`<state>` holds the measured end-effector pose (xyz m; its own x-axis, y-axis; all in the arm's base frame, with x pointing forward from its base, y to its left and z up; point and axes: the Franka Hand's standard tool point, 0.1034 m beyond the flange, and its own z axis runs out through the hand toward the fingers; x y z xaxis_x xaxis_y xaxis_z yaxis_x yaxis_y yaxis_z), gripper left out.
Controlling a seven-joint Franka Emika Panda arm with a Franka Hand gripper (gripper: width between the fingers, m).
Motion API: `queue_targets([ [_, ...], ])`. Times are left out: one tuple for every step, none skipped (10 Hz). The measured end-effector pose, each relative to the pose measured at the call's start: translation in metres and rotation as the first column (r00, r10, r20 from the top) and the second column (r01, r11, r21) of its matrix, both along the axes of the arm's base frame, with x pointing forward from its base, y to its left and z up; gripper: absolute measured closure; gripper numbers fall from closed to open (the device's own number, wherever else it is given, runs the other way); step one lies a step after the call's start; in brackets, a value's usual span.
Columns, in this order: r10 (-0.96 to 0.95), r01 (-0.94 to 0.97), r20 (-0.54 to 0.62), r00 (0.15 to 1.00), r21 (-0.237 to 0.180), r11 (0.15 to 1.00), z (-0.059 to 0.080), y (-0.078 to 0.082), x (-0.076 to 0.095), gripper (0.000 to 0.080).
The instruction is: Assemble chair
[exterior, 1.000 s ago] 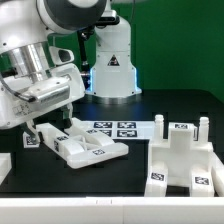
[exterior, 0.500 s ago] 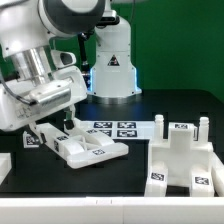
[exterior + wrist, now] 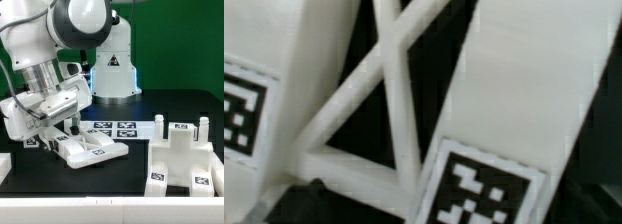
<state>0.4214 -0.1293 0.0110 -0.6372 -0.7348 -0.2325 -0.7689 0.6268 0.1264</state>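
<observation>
A white chair panel with crossed bars (image 3: 92,148) lies flat on the black table at the exterior view's left. My gripper (image 3: 60,131) reaches down onto the panel's left end, with its fingers on either side of that edge. Whether they press on the panel I cannot tell. The wrist view is filled by the same panel: its crossed bars (image 3: 381,90) and a square tag (image 3: 484,190) on a wide slat. A big blocky white chair part (image 3: 185,160) with tags stands at the exterior view's right.
The marker board (image 3: 116,128) lies just behind the panel. A small tagged white piece (image 3: 31,141) sits left of my gripper, and another white piece (image 3: 4,164) shows at the left edge. The robot's base (image 3: 112,70) stands at the back.
My arm has swung and the hand has tilted and come down closer onto the panel's left end. The panel and the other parts have not moved.
</observation>
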Motion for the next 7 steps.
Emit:
queue_targets([
  [-0.001,0.001,0.002,1.000,-0.001,1.000,0.0007,-0.0010,0.0007,0.0246],
  [-0.003,0.003,0.005,1.000,-0.003,1.000,0.0016,-0.0023,0.0015,0.0446],
  [-0.003,0.003,0.006,1.000,-0.003,1.000,0.0020,-0.0025,0.0018,0.0499],
  [-0.003,0.003,0.006,1.000,-0.003,1.000,0.0021,-0.0025,0.0019,0.0499],
  [-0.016,0.016,0.003,1.000,0.007,1.000,0.0037,0.0006,0.0013,0.0499],
  [-0.032,0.032,0.002,0.999,0.019,0.999,0.0069,0.0031,0.0023,0.0499],
  [-0.037,0.037,0.006,0.999,0.024,0.999,0.0097,0.0041,0.0043,0.0499],
])
